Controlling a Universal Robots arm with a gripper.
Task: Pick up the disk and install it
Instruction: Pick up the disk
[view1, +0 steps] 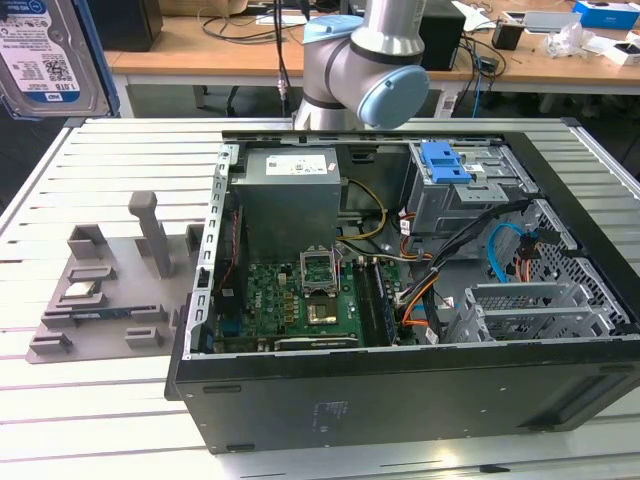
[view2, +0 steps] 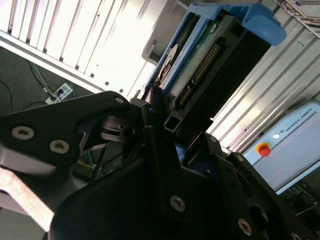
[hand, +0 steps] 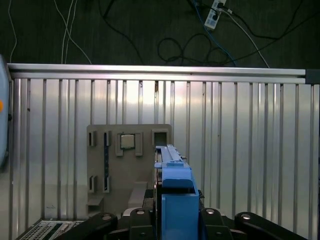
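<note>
Slatted aluminium worktop (view1: 110, 400) carried the setup, with office desks (view1: 200, 45) behind it. Upper left of the exterior view: the disk (view1: 45, 50) was up off the worktop and close to the lens, label side showing, blue carrier along its edge. Below it, at the exterior view's left, a grey fixture tray (view1: 110, 300) lay flat with a small square chip (view1: 80, 292) seated in it. Centre to right sat the open computer case (view1: 400, 400), with the motherboard (view1: 290, 300) exposed and a blue-tabbed drive bay (view1: 445, 165) toward the far right corner. The robot arm (view1: 370, 60) stood behind the case, top centre.

In the first wrist view the end effector (hand: 172, 220) was clamped on the disk (hand: 172, 175), which stood edge-on between the black links, with the tray and chip on the worktop well beyond it. In the second wrist view the fingers (view2: 160, 150) were closed against the disk (view2: 200, 60) near its connector end.
</note>
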